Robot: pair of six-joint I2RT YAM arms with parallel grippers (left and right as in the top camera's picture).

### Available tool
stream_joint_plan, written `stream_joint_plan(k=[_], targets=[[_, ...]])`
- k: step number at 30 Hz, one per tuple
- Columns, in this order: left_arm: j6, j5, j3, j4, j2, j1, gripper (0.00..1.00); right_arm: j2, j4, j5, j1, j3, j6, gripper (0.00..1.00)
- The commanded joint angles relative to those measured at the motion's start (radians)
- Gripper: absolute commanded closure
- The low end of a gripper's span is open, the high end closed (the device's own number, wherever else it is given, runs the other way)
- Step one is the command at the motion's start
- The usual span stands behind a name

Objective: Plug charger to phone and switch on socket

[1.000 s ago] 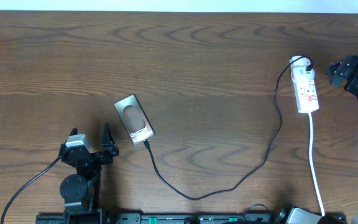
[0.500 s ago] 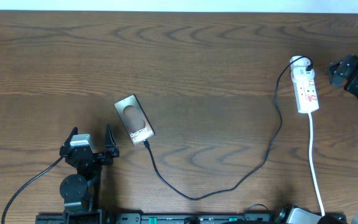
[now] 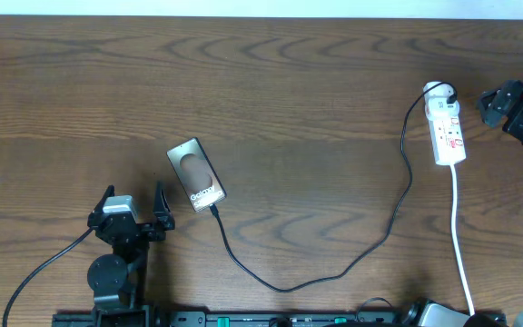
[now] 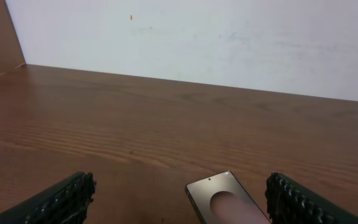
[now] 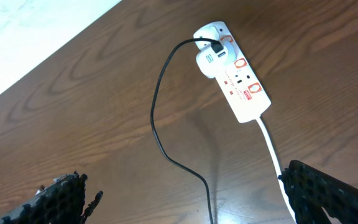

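The phone point(image 3: 195, 175) lies flat on the wooden table left of centre; its top end shows in the left wrist view point(image 4: 229, 199). The charger cable point(image 3: 334, 272) loops from the phone's lower end across the table to a white plug in the socket point(image 3: 448, 127). Its tip touches the phone's end; I cannot tell if it is seated. My left gripper point(image 3: 134, 207) is open and empty, just below and left of the phone point(image 4: 180, 183). My right gripper point(image 3: 490, 102) is open and empty, right of the socket point(image 5: 244, 93), with the cable point(image 5: 157, 124) below it point(image 5: 185, 180).
The socket's white cord point(image 3: 459, 236) runs toward the table's front edge. A black arm cable point(image 3: 44, 272) trails from the left wrist. A white wall point(image 4: 229, 37) stands behind the table's far edge.
My left gripper has shifted very slightly near the phone. The phone, the cable, the socket and the right arm have not moved.
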Motion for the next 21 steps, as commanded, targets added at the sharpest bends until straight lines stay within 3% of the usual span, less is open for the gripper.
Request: stream_joint_plan(k=[1,21], targets=[[0.014,0.039,-0.01,-0.042,-0.006,0.005,0.1,0.0,0.0,-0.006,0.005,0.001,0.011,0.01],[0.014,0.039,-0.01,-0.042,-0.006,0.005,0.1,0.0,0.006,0.008,0.005,0.001,0.001,0.01]])
